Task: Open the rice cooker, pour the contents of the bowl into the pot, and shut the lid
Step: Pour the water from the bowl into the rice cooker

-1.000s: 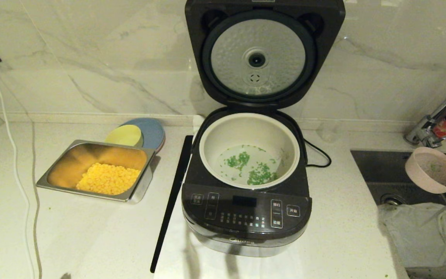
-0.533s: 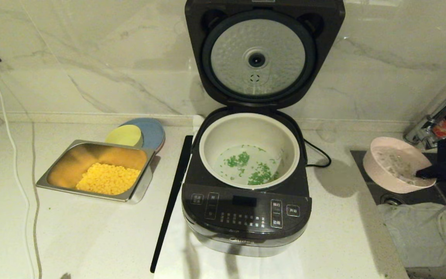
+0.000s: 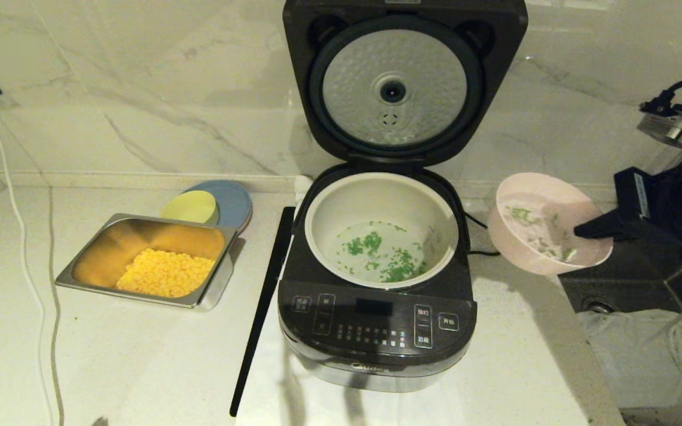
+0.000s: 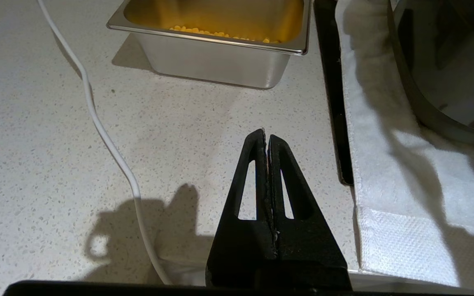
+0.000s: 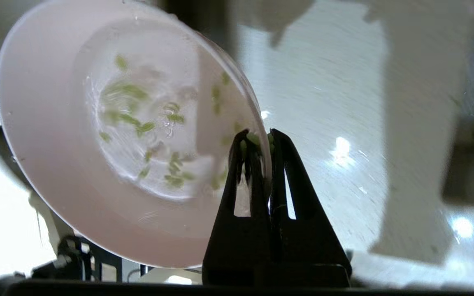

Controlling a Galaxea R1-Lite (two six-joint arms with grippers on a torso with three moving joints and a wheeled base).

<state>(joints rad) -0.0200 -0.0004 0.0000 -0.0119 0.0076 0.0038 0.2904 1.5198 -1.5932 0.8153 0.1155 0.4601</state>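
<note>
The black rice cooker (image 3: 376, 331) stands mid-counter with its lid (image 3: 397, 89) raised, dimpled silver disc facing me. Chopped green bits (image 3: 385, 254) lie in shallow water on the bottom of the cream pot (image 3: 323, 225). To the cooker's right, the pale pink bowl (image 3: 545, 228) hangs tilted in the air, a few green bits (image 5: 138, 123) and water clinging inside. My right gripper (image 3: 584, 232) (image 5: 261, 137) is shut on the bowl's rim. My left gripper (image 4: 266, 135) is shut with nothing in it, low over the counter left of the cooker.
A steel tray (image 3: 80, 269) of yellow corn sits left of the cooker, with a yellow bowl (image 3: 190, 207) on a blue plate (image 3: 234, 198) behind it. A black strip (image 3: 261, 307) and a white cloth (image 4: 385, 164) lie by the cooker. Sink (image 3: 625, 284), rag (image 3: 637, 355) and white cord (image 3: 27, 272).
My right gripper has carried the pink bowl from over the sink leftward and upward, closer to the cooker's right side. The left arm and the cooker have not moved.
</note>
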